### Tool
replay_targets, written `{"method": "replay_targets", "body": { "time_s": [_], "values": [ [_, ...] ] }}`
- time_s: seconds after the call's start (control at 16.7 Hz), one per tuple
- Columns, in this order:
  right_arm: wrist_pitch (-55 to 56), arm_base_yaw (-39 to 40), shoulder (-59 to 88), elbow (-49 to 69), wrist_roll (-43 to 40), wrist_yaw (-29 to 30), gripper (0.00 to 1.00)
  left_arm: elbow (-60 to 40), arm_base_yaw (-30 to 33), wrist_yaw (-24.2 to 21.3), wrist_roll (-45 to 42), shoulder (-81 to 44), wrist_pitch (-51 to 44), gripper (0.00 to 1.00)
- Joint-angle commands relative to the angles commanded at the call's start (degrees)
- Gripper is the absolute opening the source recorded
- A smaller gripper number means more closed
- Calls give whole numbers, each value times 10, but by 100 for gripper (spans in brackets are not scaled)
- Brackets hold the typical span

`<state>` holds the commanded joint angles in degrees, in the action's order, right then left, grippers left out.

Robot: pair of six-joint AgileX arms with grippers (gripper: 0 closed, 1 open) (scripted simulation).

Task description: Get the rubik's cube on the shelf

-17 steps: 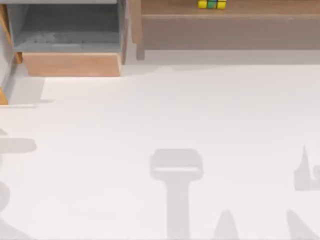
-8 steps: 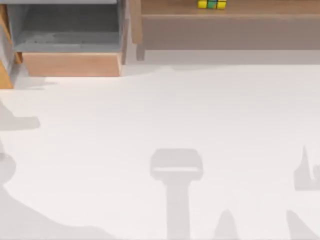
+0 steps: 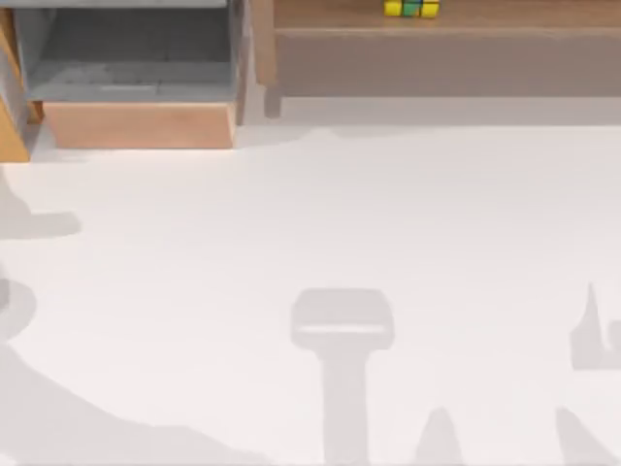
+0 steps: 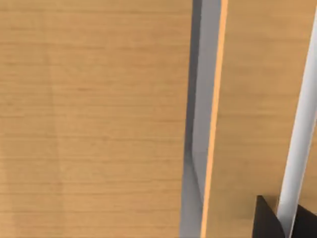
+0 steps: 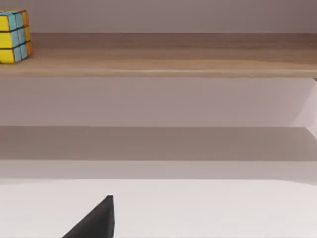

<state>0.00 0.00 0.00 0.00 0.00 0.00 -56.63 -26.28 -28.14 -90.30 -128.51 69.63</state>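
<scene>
On the white table (image 3: 320, 214) in the top view: only arm shadows, one bar-shaped near 6 o'clock, a broad one at 8 o'clock.

Left wrist view: dark finger tips (image 4: 270, 220) of the left gripper, close against light wood panels (image 4: 94, 119) with a grey slot (image 4: 200, 124) between them. Finger spread: cannot tell. A silver bar handle between its finger tips.

Right wrist view: one dark finger tip (image 5: 96, 220) of the right gripper, low over the table and facing the shelf front. Spread: cannot tell. Nothing seen held.

The rubik's cube (image 3: 411, 8) sits on the shelf (image 3: 446, 58) board at 12 o'clock of the top view, slightly toward 1. Right wrist view shows the cube (image 5: 15, 37) resting flat on the lighter board, yellow and light-blue tiles facing the camera, well apart from the gripper.

Light-wood compartment (image 3: 136, 78) with grey inner walls at 11 o'clock, just beside the shelf's left end.

No readable writing or labels on anything.
</scene>
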Motion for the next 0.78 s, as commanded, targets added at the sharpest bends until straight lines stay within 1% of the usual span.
{"method": "replay_targets", "body": {
  "time_s": [0.42,0.72,0.78],
  "values": [
    [0,0,0,0,0,0,100,-143,34,32,2,-64,-73,0],
    [0,0,0,0,0,0,100,-152,38,35,3,-68,-80,0],
    [0,0,0,0,0,0,100,-152,38,35,3,-68,-80,8]
  ]
}}
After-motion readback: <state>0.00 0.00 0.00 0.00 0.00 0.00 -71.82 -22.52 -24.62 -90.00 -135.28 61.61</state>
